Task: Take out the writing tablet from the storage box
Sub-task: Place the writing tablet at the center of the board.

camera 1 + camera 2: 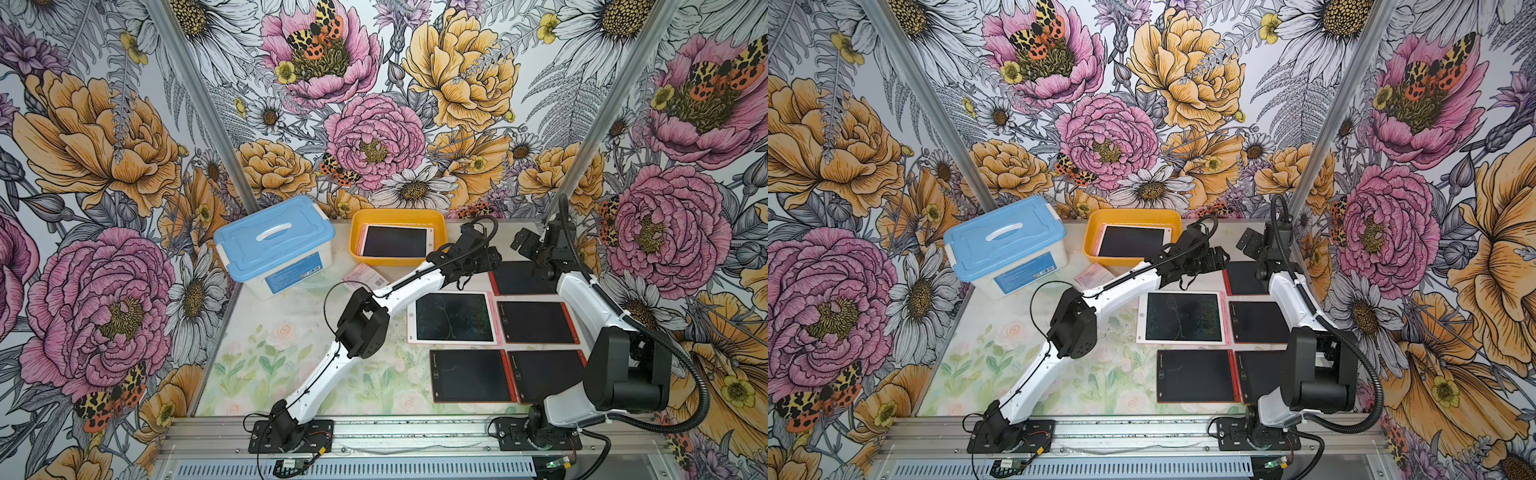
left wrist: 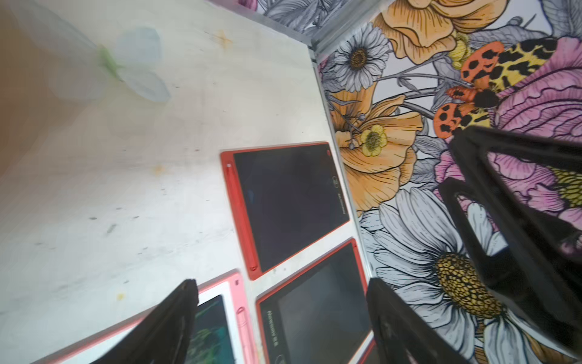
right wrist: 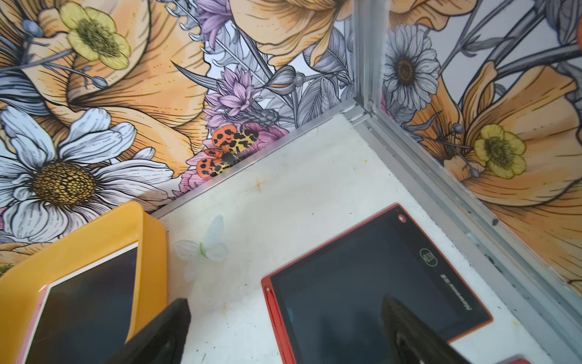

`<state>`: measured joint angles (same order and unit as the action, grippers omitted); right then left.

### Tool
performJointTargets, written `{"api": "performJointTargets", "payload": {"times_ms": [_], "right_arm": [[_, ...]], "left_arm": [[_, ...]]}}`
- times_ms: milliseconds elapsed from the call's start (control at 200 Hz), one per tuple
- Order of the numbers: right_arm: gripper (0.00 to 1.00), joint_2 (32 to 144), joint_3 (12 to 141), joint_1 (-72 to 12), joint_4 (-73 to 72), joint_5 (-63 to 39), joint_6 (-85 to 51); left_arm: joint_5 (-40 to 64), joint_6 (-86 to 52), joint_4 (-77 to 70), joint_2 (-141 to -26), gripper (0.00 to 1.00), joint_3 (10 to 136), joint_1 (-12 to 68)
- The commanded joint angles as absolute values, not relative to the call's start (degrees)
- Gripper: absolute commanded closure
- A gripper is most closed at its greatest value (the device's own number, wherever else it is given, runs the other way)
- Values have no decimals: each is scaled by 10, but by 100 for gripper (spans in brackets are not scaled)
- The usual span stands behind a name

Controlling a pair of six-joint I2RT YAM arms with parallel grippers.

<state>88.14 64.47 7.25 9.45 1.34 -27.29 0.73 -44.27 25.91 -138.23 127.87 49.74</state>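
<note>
The storage box [image 1: 395, 213], a shallow yellow-orange plastic bin with rounded corners and a flared rim, sits at the far edge of the table [image 1: 291, 332]. The writing tablet [image 1: 395, 242] lies flat inside it. It is a thin slab with a dark glossy screen in a pale pink-white frame, and it fills most of the floor. To the bin's left stands a translucent box [image 1: 299, 259] with a blue lid and white handle. A small red-and-white carton [image 1: 365, 275] lies just in front of the bin.

In both top views the left arm's white forearm crosses the bin's near right corner. The left gripper [image 1: 488, 257] hangs just right of the bin, its black fingers spread wide and holding nothing. The right gripper [image 1: 524, 242] hovers near the far right corner, likewise released and empty, above a red-framed tablet [image 1: 521, 279].

Nearer the arm bases lie a pink-framed tablet [image 1: 453, 318] with faint green scribbles, a middle red tablet [image 1: 536, 322], a near-left red tablet [image 1: 469, 376] and a near-right red tablet [image 1: 544, 374].
</note>
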Motion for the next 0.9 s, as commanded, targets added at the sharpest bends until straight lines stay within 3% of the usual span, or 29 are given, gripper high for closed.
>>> {"api": "performJointTargets", "payload": {"times_ms": [0,480,895], "right_arm": [[2,905,680,76,96,-12,-272],[4,1019,766,-2,95,-27,-311],[8,1147,869,-96,95,-33,-320]], "left_arm": [[-45,-395,265,-1301,13,1211,471],[-102,-325,267,-1149,8,1039,354],[-87,-254,310,-1208,4,1080,245]]}}
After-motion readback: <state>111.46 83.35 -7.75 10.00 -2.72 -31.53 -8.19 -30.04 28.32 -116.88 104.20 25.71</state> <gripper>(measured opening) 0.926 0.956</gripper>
